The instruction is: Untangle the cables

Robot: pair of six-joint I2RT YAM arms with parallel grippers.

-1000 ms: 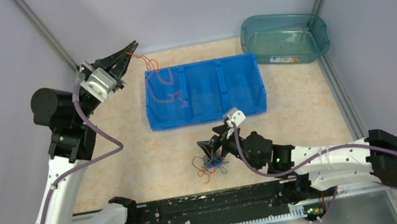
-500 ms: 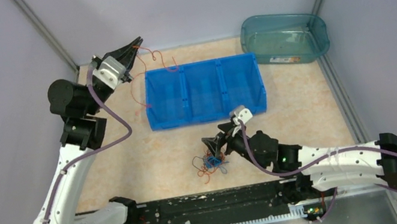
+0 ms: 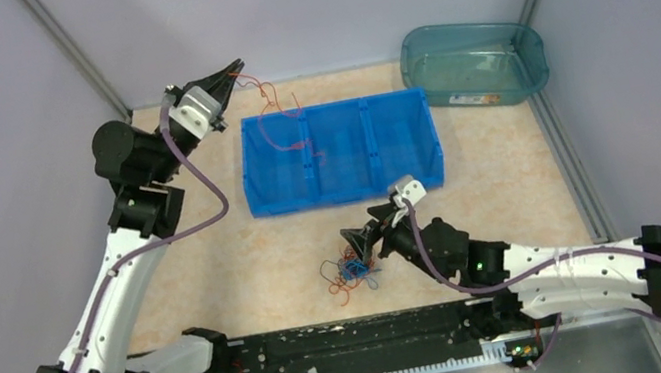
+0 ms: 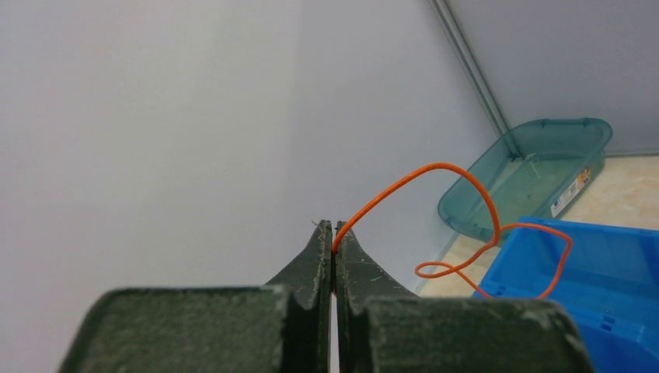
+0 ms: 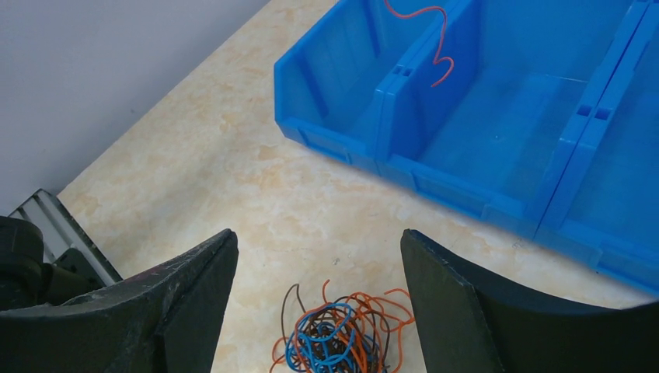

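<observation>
A small tangle of orange, blue and dark cables (image 3: 351,274) (image 5: 342,334) lies on the table near the front. My right gripper (image 3: 363,240) (image 5: 319,249) hangs open well above it, one finger on each side, touching nothing. My left gripper (image 3: 235,64) (image 4: 332,227) is shut on the end of one orange cable (image 3: 280,119) (image 4: 458,202), held high at the back left. That cable curls down over the blue three-compartment bin (image 3: 399,134) (image 4: 622,264). Its free end (image 5: 427,39) hangs by the divider between the left and middle compartments.
A teal see-through tub (image 3: 473,61) (image 4: 536,175) sits at the back right corner. Grey walls close in the left, back and right sides. A black rail (image 3: 352,340) runs along the near edge between the arm bases.
My left gripper has carried the orange cable rightwards, so its hanging end has swung from the bin's left side to over the bin. The right gripper has shifted slightly right and nearer above the tangle.
</observation>
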